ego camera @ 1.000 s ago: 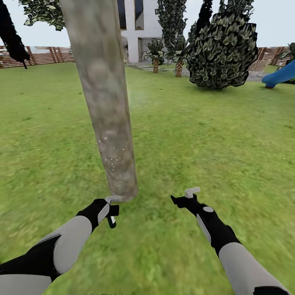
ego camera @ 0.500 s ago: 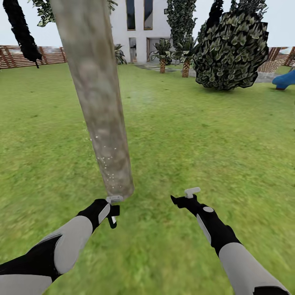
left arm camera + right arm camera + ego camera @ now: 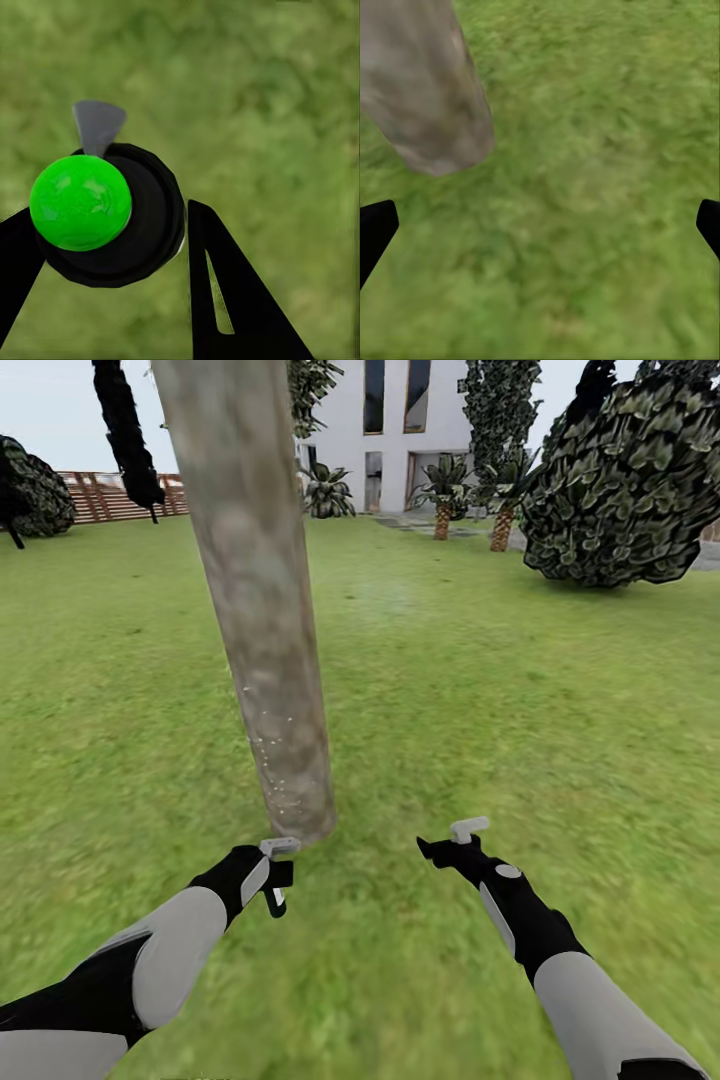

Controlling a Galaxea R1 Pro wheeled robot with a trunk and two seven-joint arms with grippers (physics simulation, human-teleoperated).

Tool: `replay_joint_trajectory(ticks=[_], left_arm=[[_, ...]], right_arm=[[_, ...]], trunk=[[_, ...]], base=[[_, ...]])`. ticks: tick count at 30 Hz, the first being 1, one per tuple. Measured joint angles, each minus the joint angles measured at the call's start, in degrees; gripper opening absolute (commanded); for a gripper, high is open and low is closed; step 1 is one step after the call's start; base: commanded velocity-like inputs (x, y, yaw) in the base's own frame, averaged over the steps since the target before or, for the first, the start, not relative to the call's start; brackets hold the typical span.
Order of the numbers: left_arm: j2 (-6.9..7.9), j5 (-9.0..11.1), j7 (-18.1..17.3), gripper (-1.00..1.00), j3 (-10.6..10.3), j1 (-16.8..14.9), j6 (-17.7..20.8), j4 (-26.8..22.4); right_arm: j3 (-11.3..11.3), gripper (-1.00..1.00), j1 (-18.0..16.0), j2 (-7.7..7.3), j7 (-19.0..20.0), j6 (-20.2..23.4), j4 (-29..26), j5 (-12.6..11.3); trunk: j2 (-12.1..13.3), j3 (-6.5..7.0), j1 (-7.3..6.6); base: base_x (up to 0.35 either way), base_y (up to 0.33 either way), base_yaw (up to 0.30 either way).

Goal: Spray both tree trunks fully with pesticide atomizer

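Two arms reach over the lawn [image 3: 560,690]. Left gripper [image 3: 276,875] jaws pinch the atomizer [image 3: 112,214] just beside the trunk [image 3: 265,610] base; right gripper [image 3: 455,840] jaws are spread.

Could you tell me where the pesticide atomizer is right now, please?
In the head view, the pesticide atomizer sits in the left gripper, low and left of centre, just in front of the tree trunk base.

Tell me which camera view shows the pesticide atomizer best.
The left wrist view: the pesticide atomizer sits close up between the left gripper's fingers, showing its black round body, green ball and grey nozzle. The head view shows it small and partly hidden in that gripper. The right wrist view shows grass and the tree trunk instead.
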Motion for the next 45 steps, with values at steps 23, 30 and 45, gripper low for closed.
replay_joint_trajectory(ticks=[23,30,45], left_arm=[[-0.38,-0.01,-0.08,-1.00,0.00,0.08,-0.09,0.09],[-0.42,0.00,-0.09,-1.00,0.00,0.09,-0.09,0.09],[-0.55,-0.01,0.00,-1.00,0.00,0.09,-0.09,0.09]], right_arm=[[0.03,1.00,0.01,0.00,0.02,0.02,0.00,0.00],[0.09,1.00,0.00,0.01,0.00,0.00,0.02,0.00],[0.08,1.00,0.00,0.00,0.00,0.00,0.06,0.00]], trunk=[[0.00,0.00,-0.01],[0.00,0.00,-0.01],[0.00,0.00,0.01]], base=[[0.054,-0.319,0.136],[0.138,-0.321,0.245],[0.085,-0.321,0.277]])
